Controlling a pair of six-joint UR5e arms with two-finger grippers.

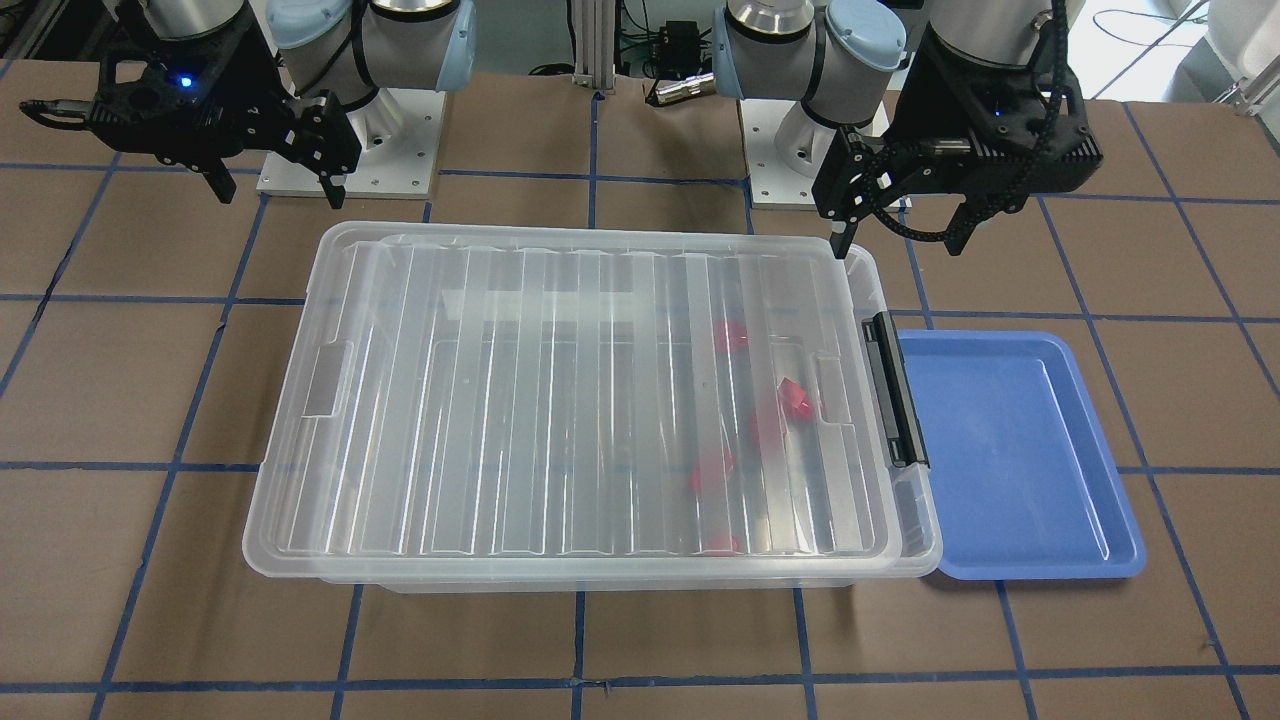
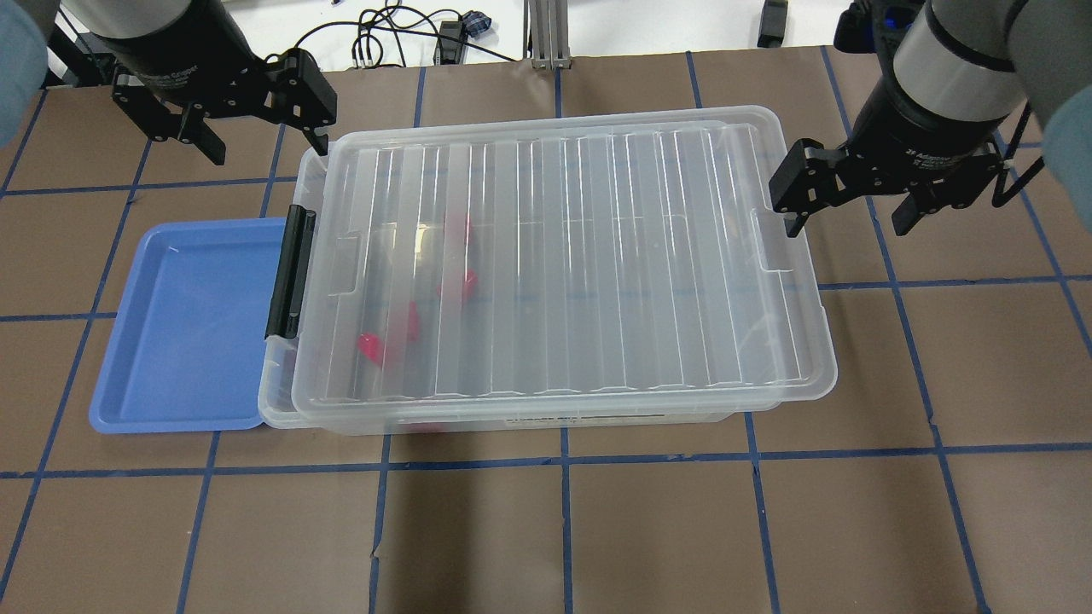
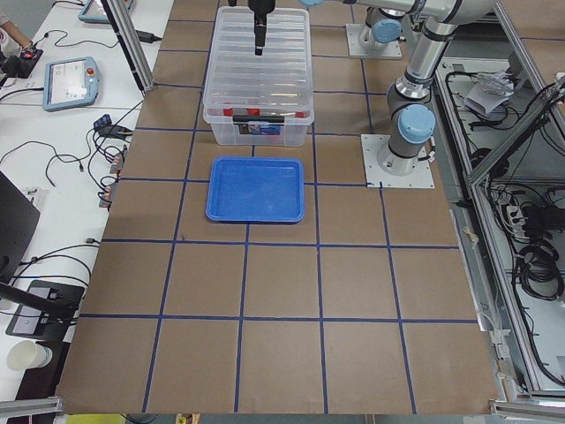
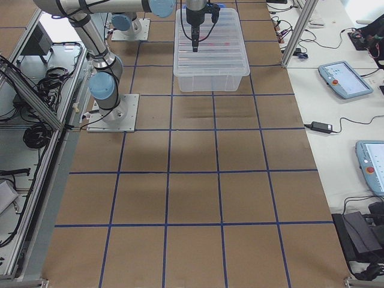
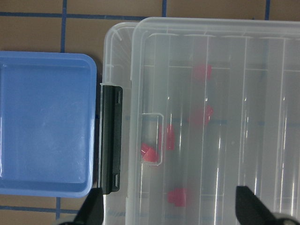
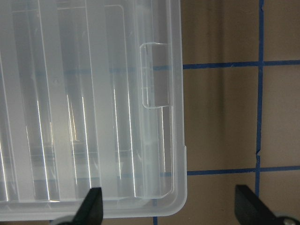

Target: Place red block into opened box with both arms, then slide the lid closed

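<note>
Though slightly offset from the latch end, the lid (image 2: 563,256) lengthwise along the box (image 2: 277,405); left gripper (image 2: 266,145), right gripper (image 2: 849,223) wide open, empty.

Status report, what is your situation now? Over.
Left gripper, right gripper open, empty. Red blocks inside box. Lid on, latch-end strip uncovered. Nothing blocking lid.

Clear ribbed lid (image 2: 597,256), translucent box (image 2: 275,408), red blocks (image 2: 371,348), black latch (image 2: 290,273), blue tray (image 2: 183,328), brown table (image 2: 682,537) with blue grid (image 2: 565,529)

Lid (image 2: 597,256): clear glossy plastic, ribbed, glare streaks. Box (image 2: 275,401): translucent plastic, milky. Latch bar (image 2: 290,273): black plastic, slight sheen. Red blocks (image 5: 150,153): bright plastic. Blue tray (image 2: 171,324): smooth plastic, soft shine. Desk (image 2: 682,529): matt brown, papery.
</note>
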